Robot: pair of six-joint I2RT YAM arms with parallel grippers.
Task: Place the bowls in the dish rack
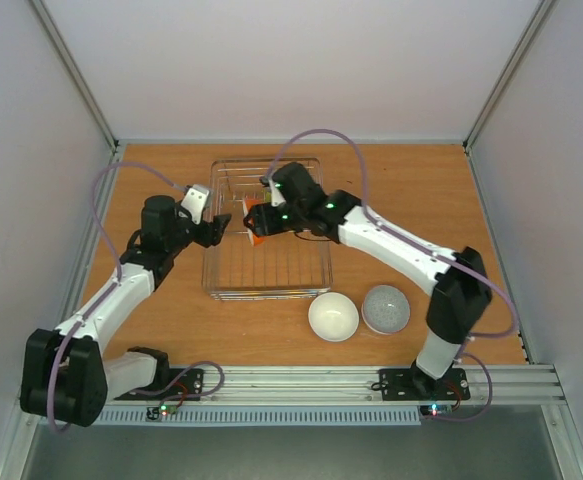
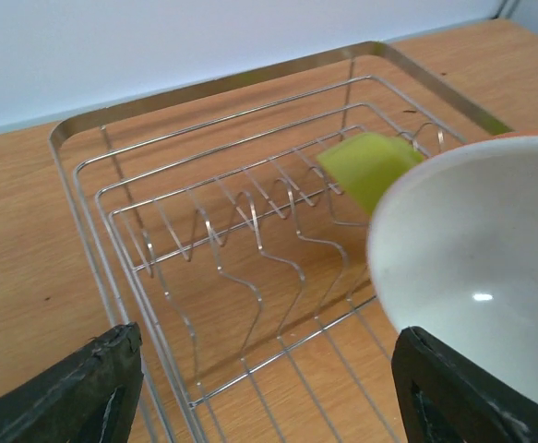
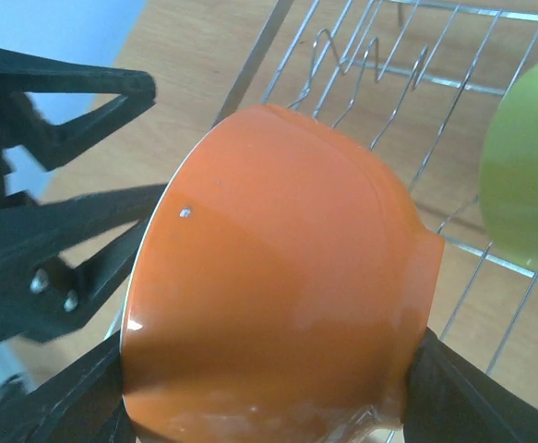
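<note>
The right jaws clamp the orange bowl (image 3: 278, 277) on its edge over the left half of the dish rack (image 1: 271, 262) — the left jaws stand wide just beside it, holding nothing — with the lime green bowl (image 2: 368, 168) among the rack's wires beyond, and a white bowl (image 1: 333, 316) and grey bowl (image 1: 385, 308) on the counter (image 1: 421, 200) near the rack's front.

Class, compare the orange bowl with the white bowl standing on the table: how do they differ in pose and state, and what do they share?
The orange bowl is tipped on its side; the white bowl sits upright, mouth up. The orange bowl is gripped by the right gripper above the dish rack; the white bowl rests untouched on the table, in front of the rack. Both are round and white inside.
</note>
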